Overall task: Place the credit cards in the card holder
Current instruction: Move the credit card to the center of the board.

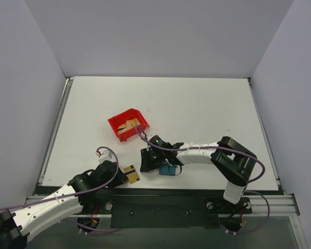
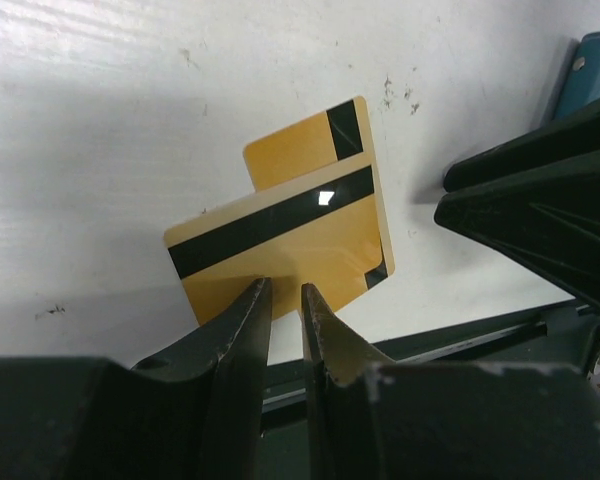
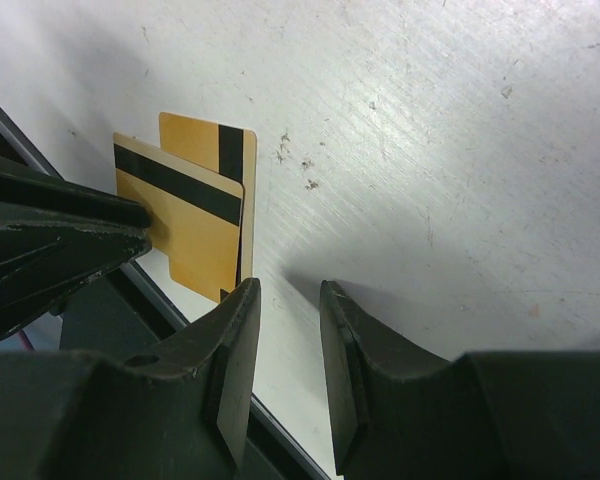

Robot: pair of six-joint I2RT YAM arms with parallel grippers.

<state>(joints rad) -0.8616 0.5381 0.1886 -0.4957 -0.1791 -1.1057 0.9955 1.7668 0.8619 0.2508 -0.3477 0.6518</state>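
Left wrist: credit cards (image 2: 280, 230) crossed

White table (image 1: 197, 114), plain grey walls (image 1: 160, 36)

no readable text, labels or numbers

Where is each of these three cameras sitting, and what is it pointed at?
Top view: fixed above and behind the arms, looking down on the white table, red bin and blue card holder; both whole arms show.
Left wrist view: rides the left arm, facing along its left gripper, whose jaws sit part open by a gold card lying over a second one.
Right wrist view: rides the right arm, facing down past its right gripper at the table.
Both wrist views share the gold cards and the other arm's dark gripper.
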